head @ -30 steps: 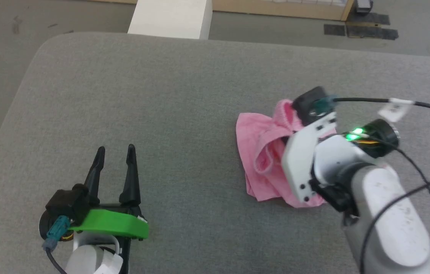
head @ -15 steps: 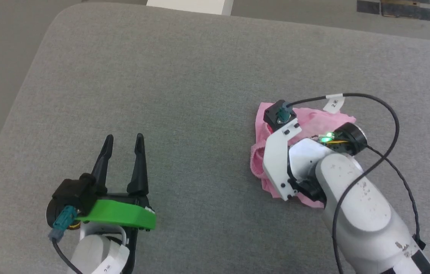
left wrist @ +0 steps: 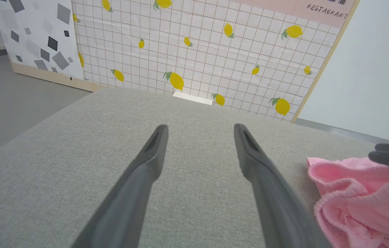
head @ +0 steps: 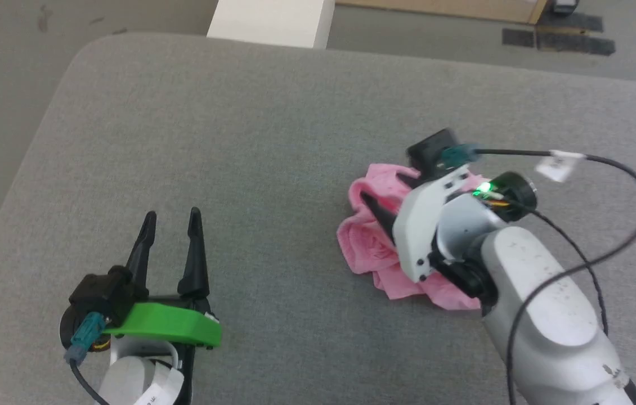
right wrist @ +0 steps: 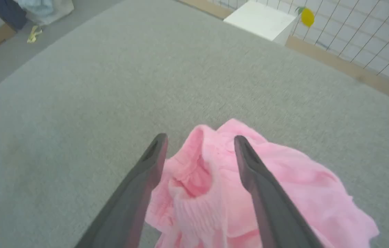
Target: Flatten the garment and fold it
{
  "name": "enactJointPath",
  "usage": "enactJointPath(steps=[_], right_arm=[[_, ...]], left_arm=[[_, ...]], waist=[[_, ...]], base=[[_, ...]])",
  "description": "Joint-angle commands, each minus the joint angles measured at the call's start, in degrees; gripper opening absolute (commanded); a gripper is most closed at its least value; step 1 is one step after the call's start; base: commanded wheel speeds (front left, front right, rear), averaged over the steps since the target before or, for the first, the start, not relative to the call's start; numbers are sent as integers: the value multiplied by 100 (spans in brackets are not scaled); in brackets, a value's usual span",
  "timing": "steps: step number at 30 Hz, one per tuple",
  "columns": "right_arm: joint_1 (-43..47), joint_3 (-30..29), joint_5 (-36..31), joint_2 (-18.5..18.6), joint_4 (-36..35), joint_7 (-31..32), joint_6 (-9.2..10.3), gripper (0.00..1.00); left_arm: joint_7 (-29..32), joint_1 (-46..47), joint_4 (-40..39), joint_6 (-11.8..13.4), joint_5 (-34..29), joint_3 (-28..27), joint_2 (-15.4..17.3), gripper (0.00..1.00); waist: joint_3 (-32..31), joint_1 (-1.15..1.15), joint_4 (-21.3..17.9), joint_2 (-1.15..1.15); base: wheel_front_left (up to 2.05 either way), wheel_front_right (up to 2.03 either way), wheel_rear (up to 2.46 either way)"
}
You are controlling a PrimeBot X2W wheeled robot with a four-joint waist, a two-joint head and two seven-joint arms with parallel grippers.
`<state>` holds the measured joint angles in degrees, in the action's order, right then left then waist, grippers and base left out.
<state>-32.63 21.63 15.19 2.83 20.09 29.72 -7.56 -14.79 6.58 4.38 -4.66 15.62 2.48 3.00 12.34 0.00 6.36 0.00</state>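
fingers of the left gripper [head: 170, 215] stand spread wide at the near left of the grey fabric table [head: 239, 140], pointing away from the robot with nothing between them. in the left wrist view the left gripper [left wrist: 200, 126] has only bare grey cloth past its tips. a green cover [head: 166, 329] sits across its wrist.

at the near right the pale right forearm [head: 543, 315] reaches in and leftward. a green light [head: 484, 188] is lit on its wrist, and a black cable [head: 622, 185] with a white label [head: 557, 166] loops off it.

the right gripper [head: 381, 188] is at the garment [head: 363, 250], its fingers wide apart. in the right wrist view the right gripper [right wrist: 199, 137] has a raised ribbed fold of the garment [right wrist: 301, 193] showing between its two fingers. whether either finger touches it i cannot tell.

the garment is a crumpled pink heap, not flattened, lying on the table right of centre and well apart from the left gripper. in the left wrist view the garment [left wrist: 353, 196] lies at the right edge, with a dark finger of the other arm showing at its top.

beyond the table's far edge are a white block [head: 267, 22], grey floor [head: 3, 84] with black tape [head: 557, 39], and a tiled wall panel [left wrist: 198, 51] printed with lemons.
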Motion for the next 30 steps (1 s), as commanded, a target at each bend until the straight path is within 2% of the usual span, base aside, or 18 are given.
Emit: enactJointPath(steps=[1, 10, 18, 24, 30], right_arm=[[135, -133, -4, 5, -158, -268, 8, 100], [1169, -1012, -435, 5, -1126, -2092, 8, 100], [2236, -1931, -763, 5, -1369, -3506, 8, 100], [2845, -2294, -951, 5, -1406, -4096, 8, 100], [3241, -2404, -987, 5, -1480, -4294, 8, 100]], left_arm=[[-21, -92, 18, 1, -53, -35, -13, 100], [-21, -354, 92, 1, -63, -152, -13, 100], [-21, -488, 105, 35, -27, -164, -13, 100], [-21, -579, 101, 56, -5, -154, -13, 100], [-21, -660, 133, 46, 3, -156, -13, 100]], waist=[[-281, 0, -231, 0], [-760, 0, -664, 0], [-1024, 0, -961, 0], [-1113, 0, -1084, 0], [-1162, 0, -1153, 0]], base=[[0, 0, 0], [0, 0, 0], [0, 0, 0], [0, 0, 0], [0, 0, 0]])
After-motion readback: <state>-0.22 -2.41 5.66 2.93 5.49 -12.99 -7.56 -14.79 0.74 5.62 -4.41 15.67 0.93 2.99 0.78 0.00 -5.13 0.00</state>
